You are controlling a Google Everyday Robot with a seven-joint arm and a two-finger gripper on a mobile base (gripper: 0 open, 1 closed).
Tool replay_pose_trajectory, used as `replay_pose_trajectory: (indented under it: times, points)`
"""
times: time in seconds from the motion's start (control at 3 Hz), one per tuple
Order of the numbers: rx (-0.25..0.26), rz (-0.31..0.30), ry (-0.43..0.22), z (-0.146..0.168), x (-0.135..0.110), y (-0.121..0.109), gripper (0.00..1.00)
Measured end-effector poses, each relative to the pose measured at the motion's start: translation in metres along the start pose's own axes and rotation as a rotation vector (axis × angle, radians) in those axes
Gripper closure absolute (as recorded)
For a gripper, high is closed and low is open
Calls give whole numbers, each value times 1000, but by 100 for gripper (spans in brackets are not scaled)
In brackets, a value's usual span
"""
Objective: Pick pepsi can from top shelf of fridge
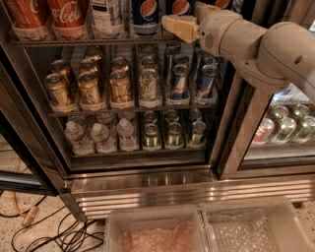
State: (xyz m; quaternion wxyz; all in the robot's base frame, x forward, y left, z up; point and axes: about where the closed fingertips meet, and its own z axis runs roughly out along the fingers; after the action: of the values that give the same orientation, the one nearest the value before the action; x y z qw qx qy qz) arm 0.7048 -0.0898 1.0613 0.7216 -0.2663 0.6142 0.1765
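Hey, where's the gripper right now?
The gripper is at the top centre of the camera view, at the front edge of the top shelf, just right of the leftmost pepsi can.

Glossy dark-blue aluminium on the pepsi can (145, 15), set on a top shelf (74, 43) of thin dark metal wire edged with clear plastic trays (69, 33). Matt pale-yellow plastic on the pincer (170, 23), at upper right just in front of that shelf. Smooth off-white matt casing on the arm (266, 49). Ribbed stainless steel with a dull sheen along the fridge (172, 189) base. Shiny metal on the gold cans (88, 88). Translucent plastic bins (152, 229), bubbly-textured inside.
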Motion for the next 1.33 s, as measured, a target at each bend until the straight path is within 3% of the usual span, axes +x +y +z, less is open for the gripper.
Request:
replay_pose_trajectory:
  times: [1.0,1.33]
  points:
    - [20,2,-23,13,3,-15,26]
    - [22,1,-27,15,3,-17,35]
